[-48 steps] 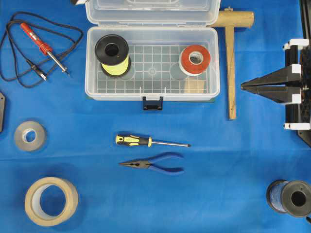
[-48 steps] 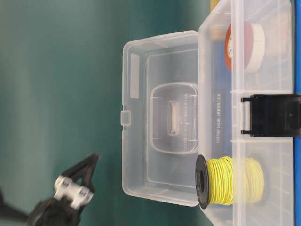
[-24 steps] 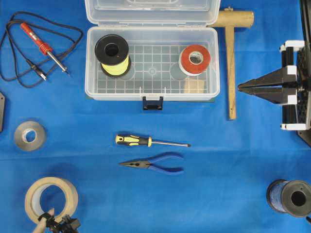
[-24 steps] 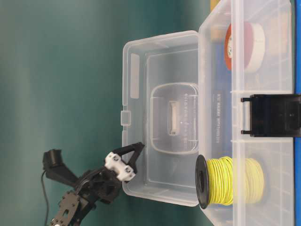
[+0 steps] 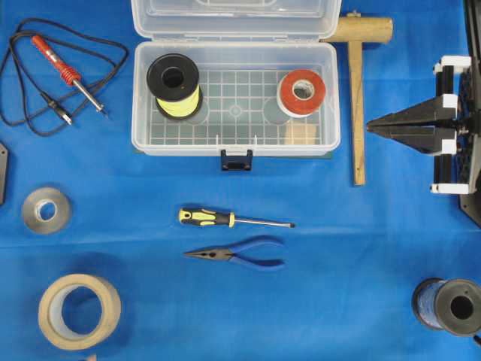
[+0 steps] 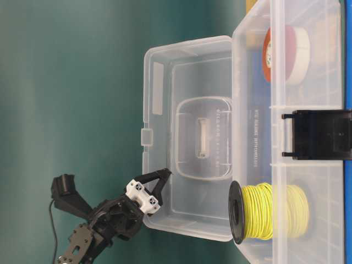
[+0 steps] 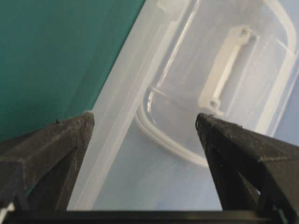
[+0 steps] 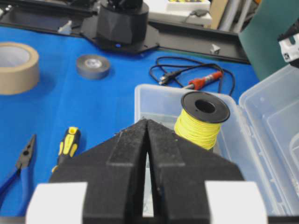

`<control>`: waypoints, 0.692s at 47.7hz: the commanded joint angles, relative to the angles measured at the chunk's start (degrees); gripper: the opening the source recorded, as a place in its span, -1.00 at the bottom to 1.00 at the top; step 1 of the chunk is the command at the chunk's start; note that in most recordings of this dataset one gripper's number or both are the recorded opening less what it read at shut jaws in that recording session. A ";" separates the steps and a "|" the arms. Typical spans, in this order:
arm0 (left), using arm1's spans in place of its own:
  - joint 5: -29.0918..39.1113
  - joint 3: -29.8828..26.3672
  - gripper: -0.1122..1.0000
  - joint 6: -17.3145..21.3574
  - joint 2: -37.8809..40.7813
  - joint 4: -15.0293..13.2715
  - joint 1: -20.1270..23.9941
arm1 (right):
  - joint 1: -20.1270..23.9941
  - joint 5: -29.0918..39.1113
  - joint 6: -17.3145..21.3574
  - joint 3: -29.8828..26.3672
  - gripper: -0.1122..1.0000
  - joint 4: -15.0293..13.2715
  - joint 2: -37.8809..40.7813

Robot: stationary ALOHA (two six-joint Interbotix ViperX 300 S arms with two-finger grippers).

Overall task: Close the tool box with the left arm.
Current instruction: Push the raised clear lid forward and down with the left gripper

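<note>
The tool box stands open at the back middle of the blue cloth, with its clear lid tipped back and its black latch hanging at the front. Inside sit a yellow wire spool and a red tape roll. My left gripper is open, with its tips at the lid on the yellow-spool end. In the left wrist view the left gripper spreads wide around the lid's side rim; whether they touch I cannot tell. It is out of the overhead view. My right gripper is shut on nothing, right of the box.
A wooden mallet lies between the box and my right gripper. A soldering iron is at the back left. A screwdriver and pliers lie in front. Grey tape is at the left; masking tape and a dark spool sit nearer.
My left gripper has come down to the lid's corner and is still moving. The right gripper shifted slightly. The lid has not moved.
</note>
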 commanded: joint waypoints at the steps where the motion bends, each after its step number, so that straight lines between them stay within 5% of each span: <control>1: 1.85 -0.26 0.86 -0.53 -1.32 -0.26 -4.75 | -0.18 -0.26 0.09 -0.62 -0.79 0.09 0.44; 33: 10.63 1.14 0.86 -4.13 -7.38 -0.35 -15.12 | -0.35 -0.44 0.00 -0.53 -0.79 -0.18 1.41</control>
